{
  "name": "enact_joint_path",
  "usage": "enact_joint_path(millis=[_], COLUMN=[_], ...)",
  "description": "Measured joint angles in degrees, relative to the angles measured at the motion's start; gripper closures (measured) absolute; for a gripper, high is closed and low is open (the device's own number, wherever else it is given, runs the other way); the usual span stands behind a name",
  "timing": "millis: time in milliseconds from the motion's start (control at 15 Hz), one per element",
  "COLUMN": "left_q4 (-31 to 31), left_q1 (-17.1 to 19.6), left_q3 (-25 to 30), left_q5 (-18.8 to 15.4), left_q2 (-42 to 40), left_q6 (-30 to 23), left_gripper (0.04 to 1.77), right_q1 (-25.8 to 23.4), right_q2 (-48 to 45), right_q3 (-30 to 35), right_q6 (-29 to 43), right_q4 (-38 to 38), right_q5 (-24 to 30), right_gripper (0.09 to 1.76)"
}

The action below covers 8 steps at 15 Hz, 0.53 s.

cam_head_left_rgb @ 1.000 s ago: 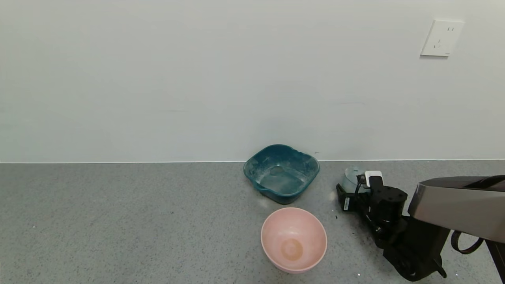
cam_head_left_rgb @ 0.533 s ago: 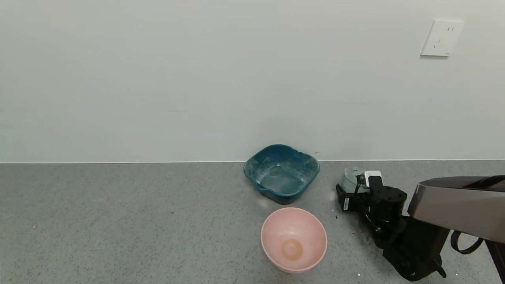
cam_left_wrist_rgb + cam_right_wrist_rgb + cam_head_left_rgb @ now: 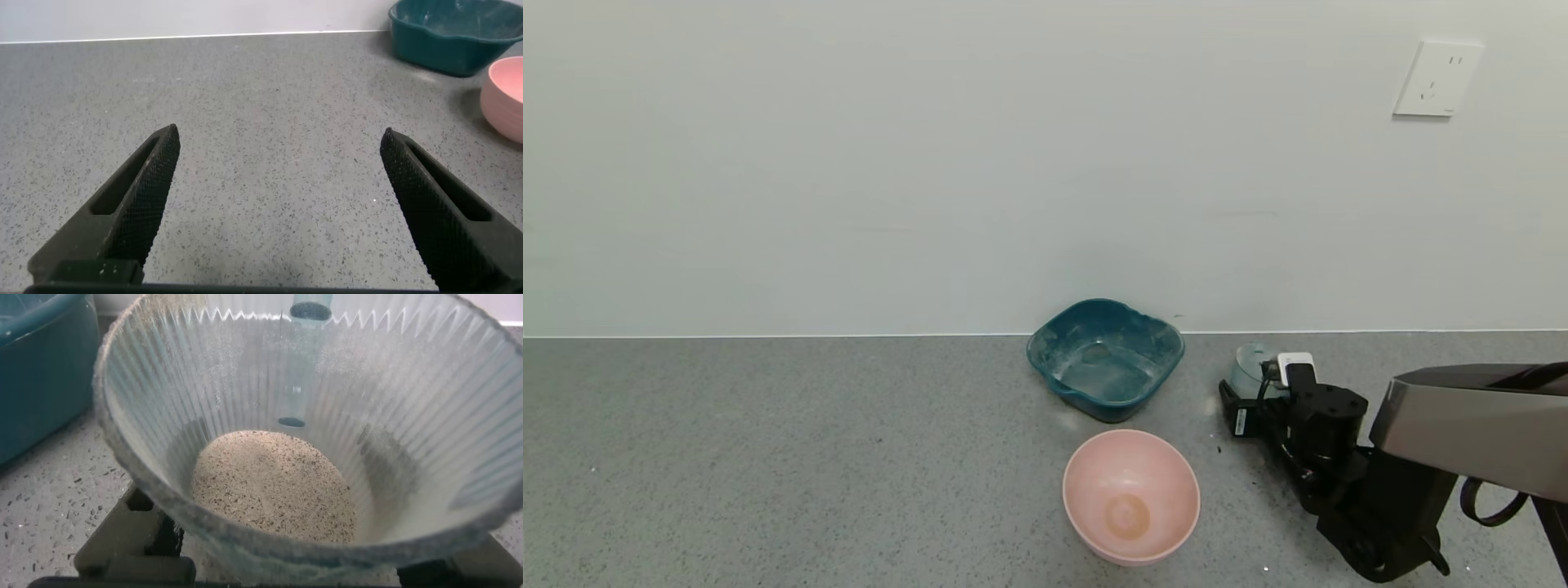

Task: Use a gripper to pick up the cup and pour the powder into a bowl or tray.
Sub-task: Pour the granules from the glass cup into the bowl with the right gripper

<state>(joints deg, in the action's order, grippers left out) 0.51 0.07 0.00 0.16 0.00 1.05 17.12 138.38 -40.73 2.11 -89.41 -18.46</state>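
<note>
The clear ribbed cup stands on the grey counter to the right of the dark teal basin. My right gripper reaches in from the right, and its fingers sit on both sides of the cup's lower wall, closed against it. The right wrist view looks down into the cup: a pale speckled layer of powder covers its bottom and dust clings to its ribs. The basin is close beside it, with white smears inside. My left gripper is open and empty over bare counter, out of the head view.
A round pink bowl with an orange-brown stain stands in front of the basin; it also shows in the left wrist view next to the basin. The wall runs right behind the basin and cup. A wall socket is at upper right.
My right arm has shifted very slightly. The cup, the basin and the pink bowl stand where they were.
</note>
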Motion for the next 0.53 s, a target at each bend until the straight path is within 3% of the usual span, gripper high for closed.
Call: enact_joint_path(millis=[200,533], left_q4=[0.0,0.0], left_q1=[0.0,0.0], left_q3=[0.0,0.0], left_q5=[0.0,0.0], left_q2=[0.0,0.0], left_q6=[0.0,0.0], left_gripper=[0.05,0.05], right_q1=[-0.02,-0.8], right_q2=[-0.8,-6.7], right_q3=[0.11,-0.17], right_q6=[-0.11,-1.26], right_q4=[0.38,8.75], right_q5=[0.0,1.93], right_gripper=[0.47,0.47])
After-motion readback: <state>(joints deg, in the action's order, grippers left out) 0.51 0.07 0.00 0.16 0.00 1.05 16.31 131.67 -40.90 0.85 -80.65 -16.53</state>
